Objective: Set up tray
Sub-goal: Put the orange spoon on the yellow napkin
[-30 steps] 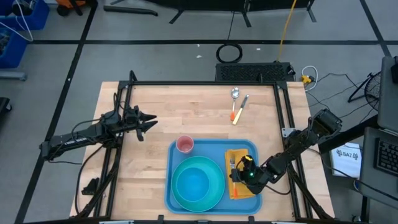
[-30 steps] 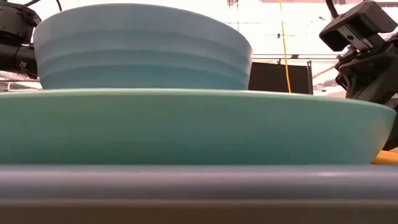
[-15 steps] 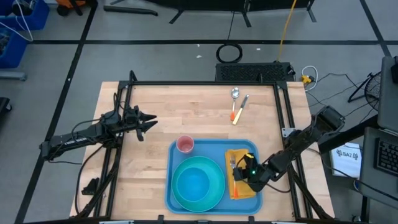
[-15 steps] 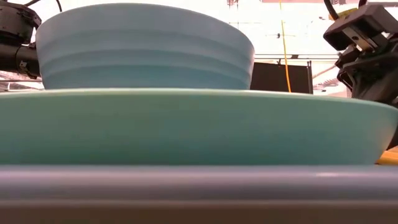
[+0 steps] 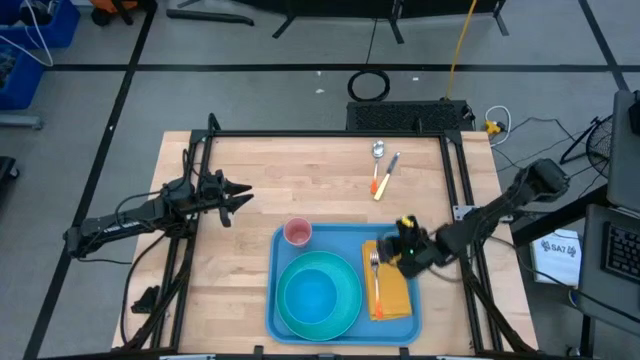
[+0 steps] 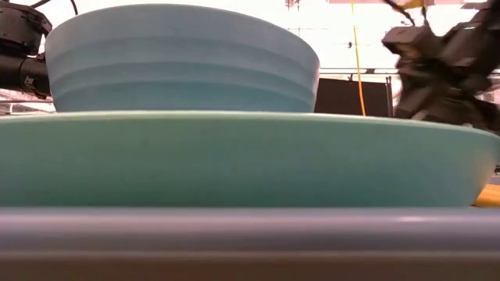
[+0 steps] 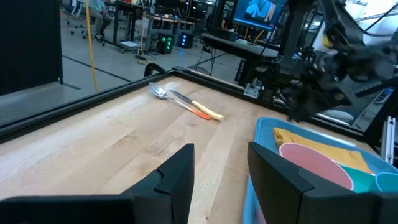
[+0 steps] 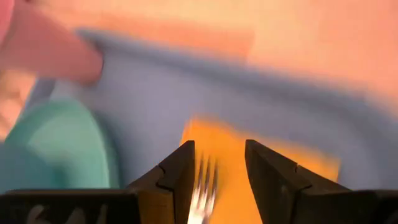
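The light-blue tray lies near the table's near edge. On it are a teal plate with a teal bowl in it, a pink cup and a yellow napkin. A fork with an orange handle lies on the napkin. My right gripper hovers open over the napkin's far end; in its wrist view the fork's tines show between its fingers. My left gripper waits open over the left half of the table, left of the cup.
A spoon and a knife with orange and yellow handles lie on the wood far of the tray, seen also in my left wrist view. Bare wood lies between them and the tray. In the low view the bowl and plate fill the foreground.
My right gripper has moved from over the fork's handle at the napkin's near part toward the table's far edge and a little up. The fork has stayed lying on the napkin.
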